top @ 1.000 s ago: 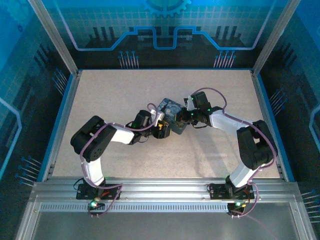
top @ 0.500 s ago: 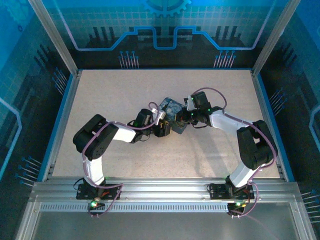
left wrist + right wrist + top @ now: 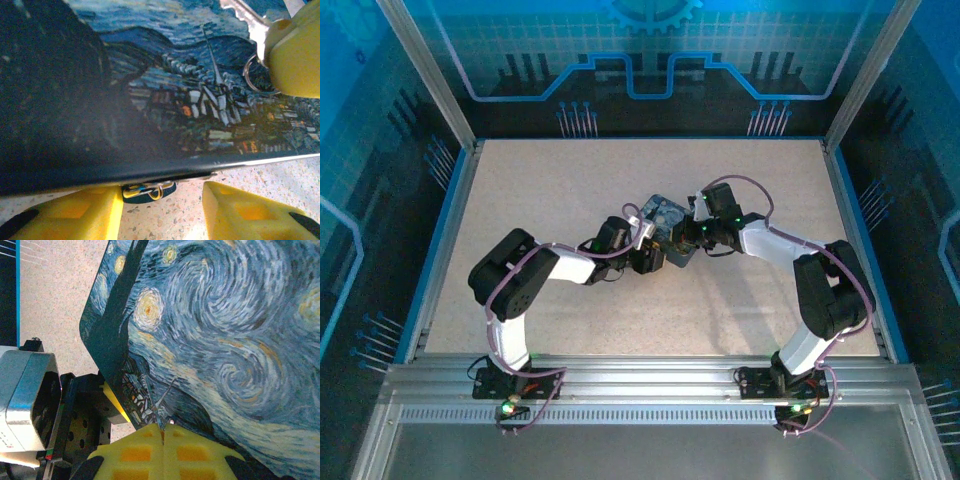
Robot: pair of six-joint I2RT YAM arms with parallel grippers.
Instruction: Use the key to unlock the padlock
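The padlock [image 3: 148, 192], a tiny dark bluish body with a thin metal loop, sits at the tin's near edge, partly hidden under it. My left gripper [image 3: 162, 212] is open, its yellow fingers [image 3: 75, 215] on either side of the padlock and just short of it. A silvery key [image 3: 246, 20] with a ring [image 3: 257, 75] sticks out over the tin's lid, and my right gripper [image 3: 162, 432] is shut on it. In the right wrist view little shows of the key beyond a thin sliver. In the top view both grippers, left [image 3: 648, 258] and right [image 3: 680, 240], meet at the tin.
A blue painted rectangular tin [image 3: 665, 215] with a swirling night-sky lid [image 3: 225, 330] lies mid-table between the arms. Speckled table surface [image 3: 550, 190] stretches all around it, bounded by blue walls and a metal frame.
My left arm has edged right and closer to the tin. The tin has shifted slightly away. My right arm has hardly moved.
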